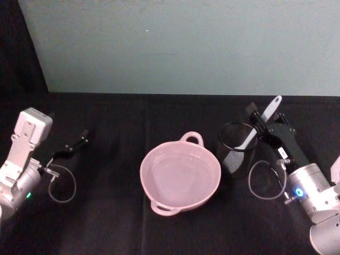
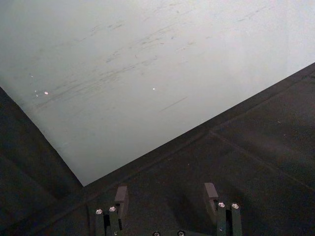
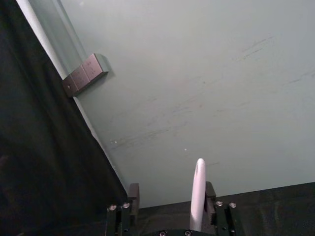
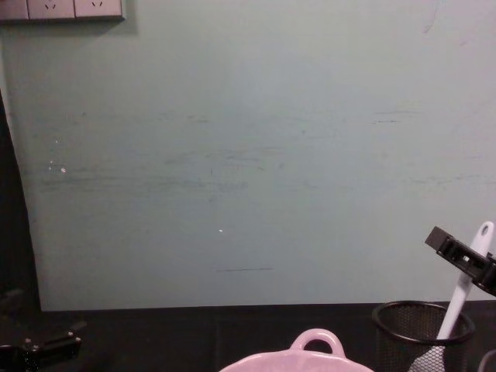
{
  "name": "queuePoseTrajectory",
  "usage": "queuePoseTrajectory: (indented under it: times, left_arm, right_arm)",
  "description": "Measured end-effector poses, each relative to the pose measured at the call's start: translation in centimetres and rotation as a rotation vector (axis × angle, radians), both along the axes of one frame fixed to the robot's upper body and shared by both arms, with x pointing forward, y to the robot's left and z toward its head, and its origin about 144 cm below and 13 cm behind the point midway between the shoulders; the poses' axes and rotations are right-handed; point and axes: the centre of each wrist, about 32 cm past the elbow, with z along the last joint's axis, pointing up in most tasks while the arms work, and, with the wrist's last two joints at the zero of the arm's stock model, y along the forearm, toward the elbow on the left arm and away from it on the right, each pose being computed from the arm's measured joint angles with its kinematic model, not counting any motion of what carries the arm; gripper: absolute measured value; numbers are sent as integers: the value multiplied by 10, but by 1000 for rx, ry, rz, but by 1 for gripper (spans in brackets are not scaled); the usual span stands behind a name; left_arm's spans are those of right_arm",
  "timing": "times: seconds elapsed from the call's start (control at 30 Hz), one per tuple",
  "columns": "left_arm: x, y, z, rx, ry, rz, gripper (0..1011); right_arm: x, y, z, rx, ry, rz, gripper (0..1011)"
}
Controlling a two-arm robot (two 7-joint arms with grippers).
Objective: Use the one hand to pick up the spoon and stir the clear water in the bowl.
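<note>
Right gripper (image 1: pixel 258 124), jaws open astride the spoon (image 1: pixel 260 124) handle above the mesh cup (image 1: pixel 237 148) beside the bowl (image 1: pixel 180 175), was letting go; left gripper (image 1: pixel 81 139) idled open, well apart.

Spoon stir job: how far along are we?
At the end. Done: the right gripper has put back the spoon, whose handle sits between its open fingers. In hand: the release; the spoon's head is in the mesh cup. Left: finish opening, back away from the spoon. The left gripper is parked at the left, open.
</note>
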Motion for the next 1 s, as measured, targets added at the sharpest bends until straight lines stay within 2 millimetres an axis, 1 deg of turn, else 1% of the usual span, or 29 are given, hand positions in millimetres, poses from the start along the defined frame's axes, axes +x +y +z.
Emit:
queuePoseTrajectory:
  times: [0.03, 0.1, 0.13, 0.2, 0.23, 0.3, 0.63, 1.0]
  left_arm:
    - [0, 0, 0, 0, 0, 0, 1005]
    - [0, 0, 0, 0, 0, 0, 1005]
    - [0, 0, 0, 0, 0, 0, 1005]
    - [0, 0, 0, 0, 0, 0, 1005]
    - [0, 0, 0, 0, 0, 0, 1005]
    - [0, 0, 0, 0, 0, 0, 1005]
    - [0, 0, 0, 0, 0, 0, 1005]
    - [0, 0, 0, 0, 0, 0, 1005]
  right_arm:
    - [0, 0, 0, 0, 0, 0, 812]
    - [0, 0, 0, 0, 0, 0, 850]
    - [0, 0, 0, 0, 0, 0, 900]
    - [0, 0, 0, 0, 0, 1, 925]
    - [0, 0, 0, 0, 0, 1, 979]
    - [0, 0, 0, 0, -1, 1, 1002]
    - [0, 0, 0, 0, -1, 1, 1003]
    - [-3, -5, 6, -148, -5, -78, 1003]
